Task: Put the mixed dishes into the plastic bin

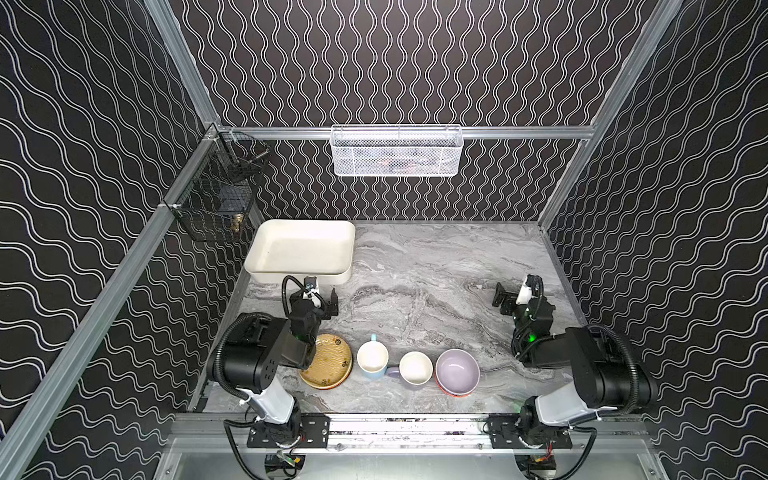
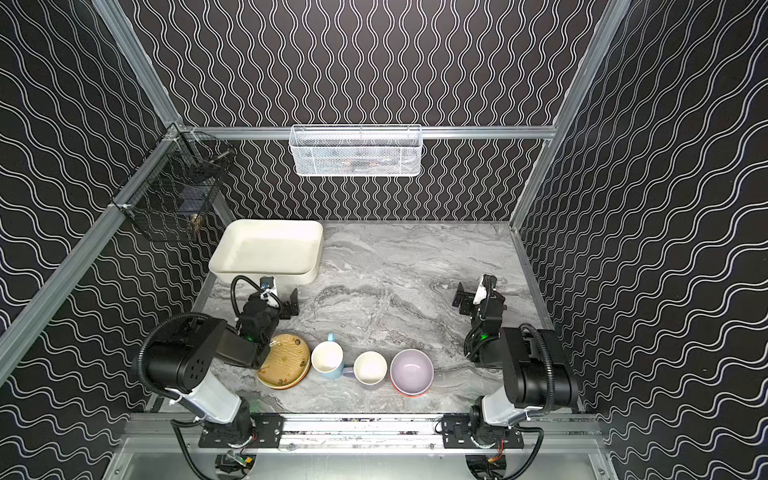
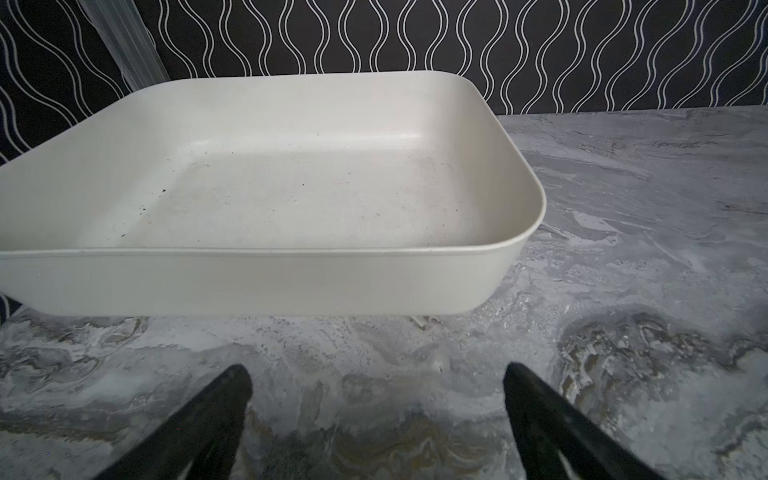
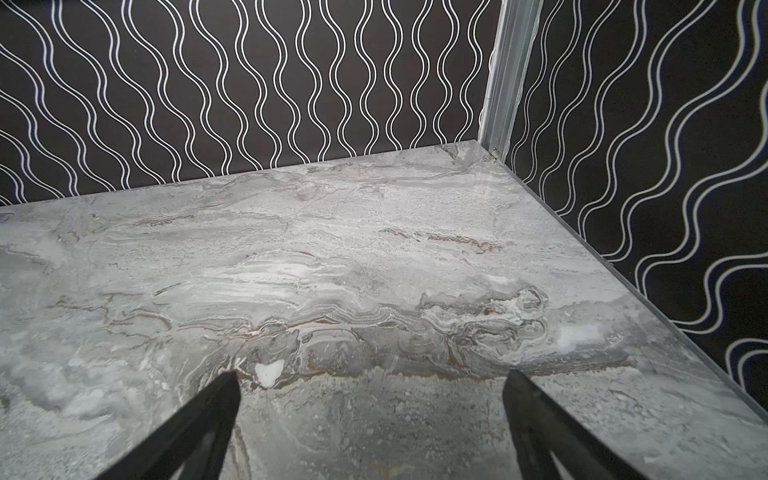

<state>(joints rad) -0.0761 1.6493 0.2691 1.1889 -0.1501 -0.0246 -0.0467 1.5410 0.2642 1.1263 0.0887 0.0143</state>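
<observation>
The plastic bin, cream-white and shallow, sits at the table's far left with nothing in it. Along the front edge stand a tan-gold patterned plate, a light-blue mug, a lavender mug and a lavender bowl nested on an orange-rimmed dish. My left arm partly covers the plate. My left gripper hovers open just in front of the bin. My right gripper is open over bare table at the right.
The grey marble table is walled on three sides. A white wire-mesh basket hangs on the back wall. A black wire basket hangs on the left wall above the bin's corner.
</observation>
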